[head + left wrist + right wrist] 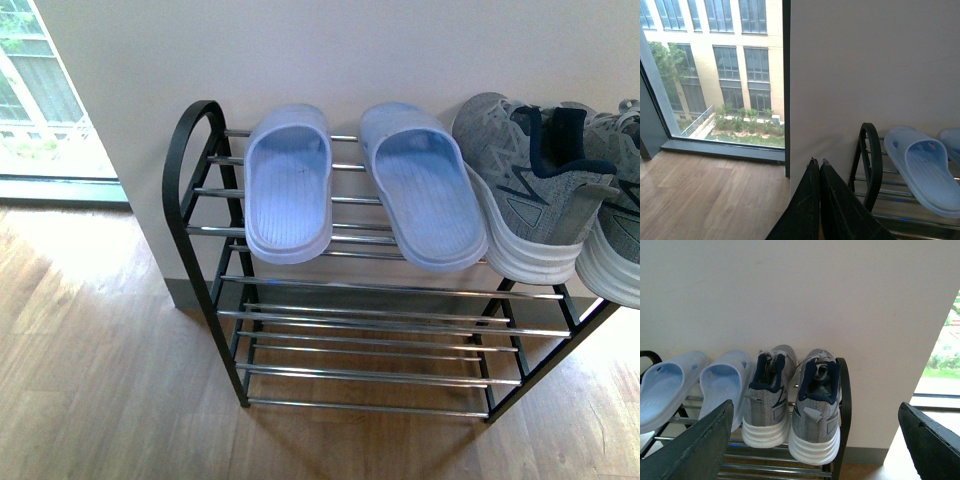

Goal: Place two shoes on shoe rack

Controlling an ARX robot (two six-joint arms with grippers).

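Wood floor, white wall: both sneakers [790, 400] seated on rack [200, 150]; right gripper [815, 440] spread wide, left gripper [819, 165] pressed together. Overhanging heels could be clipped on retreat.

No readable text, brand, number or sign shows on anything in any view.
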